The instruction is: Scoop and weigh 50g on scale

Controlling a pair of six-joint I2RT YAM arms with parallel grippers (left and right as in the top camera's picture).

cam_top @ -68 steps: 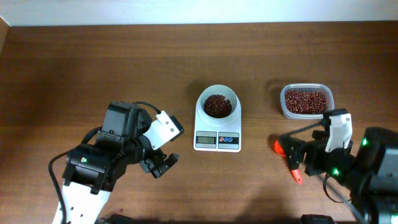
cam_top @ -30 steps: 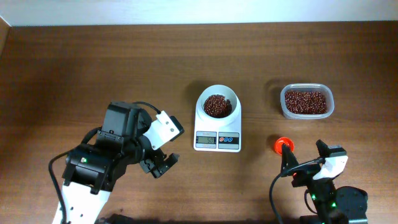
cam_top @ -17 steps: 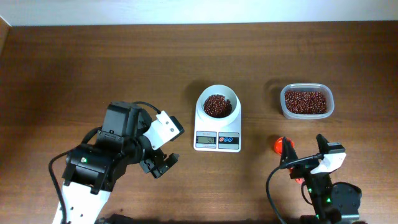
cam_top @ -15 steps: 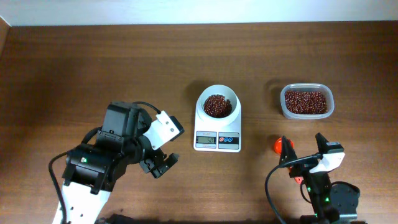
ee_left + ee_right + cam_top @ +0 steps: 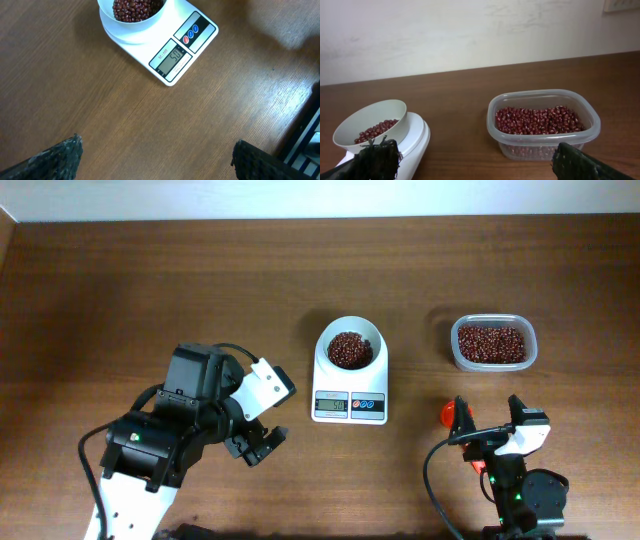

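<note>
Overhead: my left gripper (image 5: 258, 443) hangs spread wide and empty over the table (image 5: 150, 280), left of the scale (image 5: 350, 372), whose bowl holds the beans (image 5: 348, 349). My right gripper (image 5: 487, 420) is spread wide too, gripping nothing. An orange scoop (image 5: 447, 413) is partly hidden by one finger; I cannot tell if they touch.

Left wrist: the fingertips sit far apart with bare wood between. The bowl is cut off at the top, and the display digits are readable.

Right wrist: the fingers are wide apart, one hiding the scale's base. The tub (image 5: 542, 125) stands beyond them.
</note>
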